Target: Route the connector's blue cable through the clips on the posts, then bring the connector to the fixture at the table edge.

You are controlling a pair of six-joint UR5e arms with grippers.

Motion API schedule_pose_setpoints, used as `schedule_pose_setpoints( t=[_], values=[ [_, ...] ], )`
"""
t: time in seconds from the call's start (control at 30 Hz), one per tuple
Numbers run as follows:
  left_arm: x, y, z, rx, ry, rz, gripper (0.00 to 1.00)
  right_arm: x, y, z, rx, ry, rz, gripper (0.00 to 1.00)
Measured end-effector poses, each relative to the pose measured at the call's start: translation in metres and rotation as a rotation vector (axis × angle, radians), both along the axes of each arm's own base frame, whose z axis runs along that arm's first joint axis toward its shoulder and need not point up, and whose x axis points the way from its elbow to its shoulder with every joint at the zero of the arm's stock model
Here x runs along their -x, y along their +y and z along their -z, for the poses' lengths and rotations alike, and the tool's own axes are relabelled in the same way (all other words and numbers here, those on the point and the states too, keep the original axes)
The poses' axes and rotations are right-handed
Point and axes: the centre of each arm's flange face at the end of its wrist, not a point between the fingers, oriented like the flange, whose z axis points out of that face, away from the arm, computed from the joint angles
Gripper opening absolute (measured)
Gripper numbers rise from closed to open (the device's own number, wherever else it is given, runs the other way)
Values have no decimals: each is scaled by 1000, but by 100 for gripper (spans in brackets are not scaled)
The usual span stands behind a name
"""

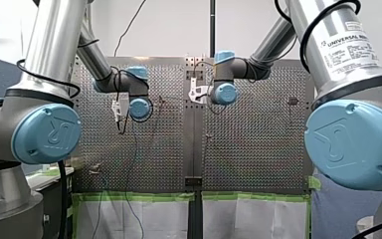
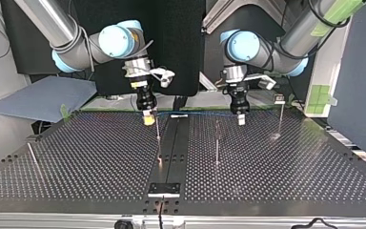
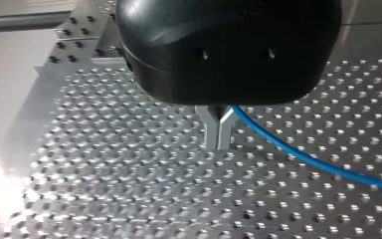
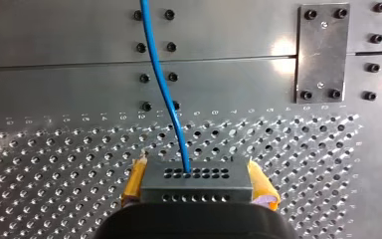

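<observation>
**Up by the arms' edge of the table: connector clamped, cable strung across**

Over by the table edge nearest the arms, the connector [image 4: 194, 181] hangs just above the perforated table [image 2: 100, 157], left of centre in the top view. Wide open plate stretches away on the side facing that camera. A thin post [image 2: 158, 131] stands just beside the connector, and a second post [image 2: 217, 145] stands nearer the middle. Out at that view's right is a third post [image 2: 280, 119], topped by a clip [image 2: 279, 99]. The fixture [image 2: 164, 189] sits well apart, at the opposite edge.

My right gripper [image 4: 195, 177] is clamped on the connector, its yellow pads [image 4: 261, 186] pressed against the two sides. My left gripper [image 3: 219, 145] has its metal fingers [image 3: 211, 130] pinched narrow onto the blue cable [image 3: 303, 157].

And the connector itself is a grey block with rows of small holes. The cable leaves its front face and runs roughly level across to my left gripper.
</observation>
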Motion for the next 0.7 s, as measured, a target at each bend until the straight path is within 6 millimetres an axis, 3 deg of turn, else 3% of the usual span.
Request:
schedule_pose_setpoints(
  t=[0.23, 0.7],
  values=[
    [-7, -3, 2, 1, -11, 10, 0, -1, -7, 15, -12, 6, 1, 0],
    [-21, -7, -9, 5, -41, 36, 0, -5, -15, 12, -2, -2, -12, 0]
  ],
)
